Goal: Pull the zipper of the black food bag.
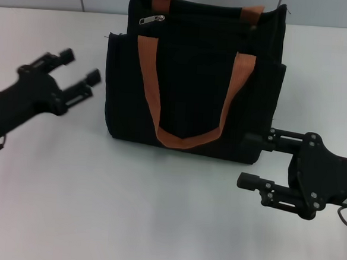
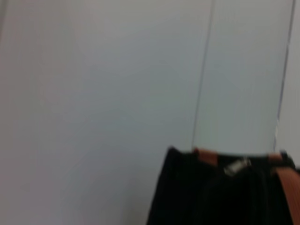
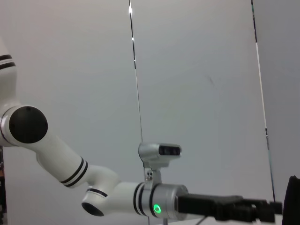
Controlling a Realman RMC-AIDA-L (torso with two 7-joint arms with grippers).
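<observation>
White tabletop (image 1: 156, 212) carries the black food bag (image 1: 195, 78), standing upright at the back. Its zipper (image 1: 152, 19) sits at the top left corner. It's a tiny metal tab on soft fabric that looks likely to sag, so pinch the tab itself. Left gripper (image 1: 76, 75) hovers beside the bag, spread wide; right gripper (image 1: 252, 160) near its base, also wide.

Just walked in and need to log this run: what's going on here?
A two-armed robot faces a black food bag standing upright on a white table. Nothing is gripped yet. The left gripper hangs open off the bag's left side, below the silver zipper at the bag's top left. The right gripper is open by the bag's lower right corner. The zipper looks untouched.
</observation>
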